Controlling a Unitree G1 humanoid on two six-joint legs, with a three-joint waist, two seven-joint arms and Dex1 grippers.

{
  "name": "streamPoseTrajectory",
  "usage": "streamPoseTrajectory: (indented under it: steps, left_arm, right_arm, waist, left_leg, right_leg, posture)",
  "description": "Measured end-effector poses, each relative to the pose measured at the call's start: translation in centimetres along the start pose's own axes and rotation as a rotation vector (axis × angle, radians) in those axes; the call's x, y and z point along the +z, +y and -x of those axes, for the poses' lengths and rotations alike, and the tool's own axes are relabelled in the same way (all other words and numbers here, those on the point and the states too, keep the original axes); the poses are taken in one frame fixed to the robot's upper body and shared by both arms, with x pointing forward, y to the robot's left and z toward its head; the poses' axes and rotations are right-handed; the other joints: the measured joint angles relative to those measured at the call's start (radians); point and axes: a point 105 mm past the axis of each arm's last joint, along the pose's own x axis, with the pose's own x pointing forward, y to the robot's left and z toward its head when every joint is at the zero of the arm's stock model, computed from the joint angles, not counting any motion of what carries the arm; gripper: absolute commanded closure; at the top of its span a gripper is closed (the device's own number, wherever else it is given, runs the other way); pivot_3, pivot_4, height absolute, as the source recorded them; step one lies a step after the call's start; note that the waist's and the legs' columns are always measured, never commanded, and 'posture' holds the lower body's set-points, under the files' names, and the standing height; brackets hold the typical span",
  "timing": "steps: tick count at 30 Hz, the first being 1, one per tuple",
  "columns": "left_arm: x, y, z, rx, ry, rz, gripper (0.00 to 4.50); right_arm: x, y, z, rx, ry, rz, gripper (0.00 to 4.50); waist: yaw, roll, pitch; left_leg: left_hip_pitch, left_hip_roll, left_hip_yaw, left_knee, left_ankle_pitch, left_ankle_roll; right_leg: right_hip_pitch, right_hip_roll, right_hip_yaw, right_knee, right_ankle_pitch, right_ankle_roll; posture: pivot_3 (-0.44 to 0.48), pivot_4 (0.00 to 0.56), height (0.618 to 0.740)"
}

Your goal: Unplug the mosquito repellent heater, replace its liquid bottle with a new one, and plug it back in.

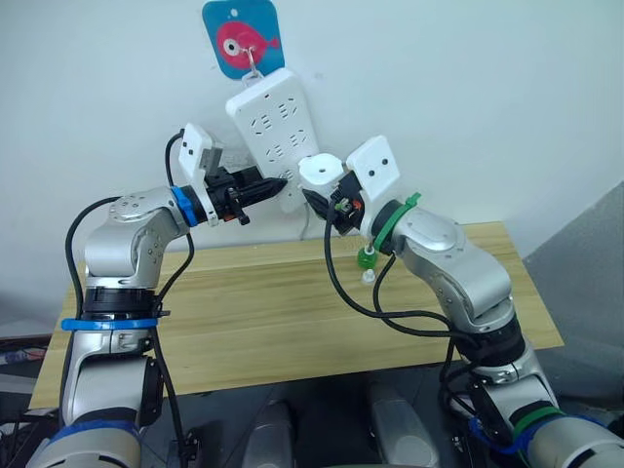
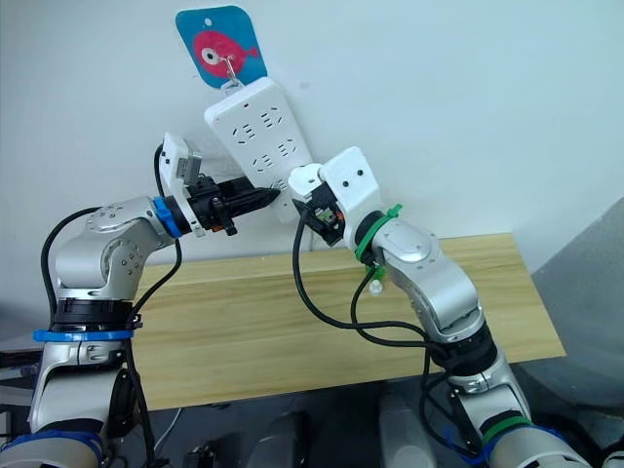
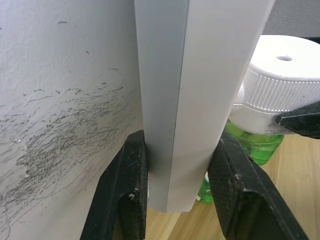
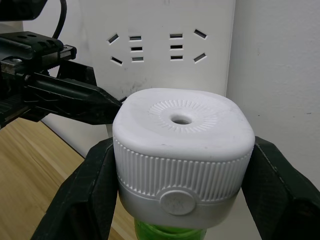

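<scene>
The mosquito repellent heater (image 4: pixel 182 145), white and rounded with a round vent hole, has a green liquid bottle (image 3: pixel 256 145) under it. My right gripper (image 1: pixel 322 187) is shut on it, one black finger (image 4: pixel 82 195) on each side. The heater sits close against the lower end of the white power strip (image 1: pixel 268 122) hanging on the wall; its prongs are hidden. My left gripper (image 1: pixel 277 185) is shut on the strip's lower edge (image 3: pixel 180 110), a finger (image 3: pixel 131 192) pressing each side. Another green bottle (image 1: pixel 367 257) stands on the table below.
The wooden table (image 1: pixel 253 312) stands against the white wall. A small white piece (image 1: pixel 370 277) lies beside the green bottle. The strip hangs tilted from a blue hook plate with a pink fish (image 1: pixel 241 37). Black cables loop from both arms over the tabletop.
</scene>
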Motion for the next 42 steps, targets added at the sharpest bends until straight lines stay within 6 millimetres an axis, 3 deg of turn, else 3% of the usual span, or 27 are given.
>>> streamPoseTrajectory:
  steps: [18, 23, 31, 33, 37, 42]
  left_arm:
    - [-0.3, 0.5, 0.7, 0.044, 0.018, -0.001, 3.2]
    - [-0.2, 0.5, 0.4, 0.036, 0.007, -0.04, 3.2]
    - [-0.3, 0.9, 0.4, 0.039, -0.017, -0.072, 3.2]
    - [-0.5, 1.2, 0.4, 0.05, -0.021, -0.075, 2.49]
    - [-1.0, 3.4, 1.2, 0.198, 0.014, -0.125, 1.52]
    - [-1.3, 2.9, 1.0, 0.177, 0.022, -0.177, 0.26]
  right_arm:
    - [-0.3, 0.5, -1.6, 0.011, -0.015, -0.024, 1.47]
    - [0.0, -0.1, -1.5, 0.0, -0.017, -0.024, 0.03]
    - [0.1, 0.4, 1.5, 0.053, 0.0, -0.014, 0.0]
    - [0.2, 0.8, 1.9, 0.074, 0.002, -0.015, 0.0]
    - [0.9, 1.4, 2.8, 0.111, -0.015, -0.013, 0.0]
    - [0.7, 2.2, 3.4, 0.157, -0.009, -0.027, 0.0]
  waist:
    - [-0.013, 0.0, -0.001]
    - [-0.006, -0.001, -0.001]
    - [-0.006, -0.002, -0.002]
    - [-0.007, -0.002, -0.002]
    - [-0.009, -0.002, -0.002]
    - [-0.007, -0.002, -0.002]
  left_leg:
    - [0.005, 0.001, 0.001, 0.0, 0.001, 0.0]
    - [0.004, 0.0, 0.0, 0.0, 0.001, 0.0]
    - [0.002, -0.001, 0.0, 0.0, 0.001, 0.0]
    - [0.003, -0.001, 0.0, 0.0, 0.001, 0.0]
    - [0.005, 0.001, -0.001, -0.001, 0.001, 0.001]
    - [0.005, 0.001, -0.001, 0.0, 0.003, 0.001]
  right_leg:
    - [0.002, 0.001, 0.001, 0.004, 0.0, 0.0]
    - [0.002, 0.0, 0.001, 0.003, 0.0, 0.0]
    - [0.001, -0.001, 0.0, 0.0, 0.0, 0.0]
    - [0.002, -0.001, 0.001, 0.002, 0.0, 0.0]
    - [0.002, 0.002, 0.001, 0.003, 0.001, -0.001]
    - [0.002, 0.002, 0.0, 0.004, 0.002, -0.002]
  posture:
    - [-0.175, 0.194, 0.725]
    - [-0.174, 0.197, 0.725]
    - [-0.171, 0.198, 0.725]
    - [-0.171, 0.198, 0.725]
    - [-0.168, 0.196, 0.725]
    - [-0.151, 0.191, 0.725]
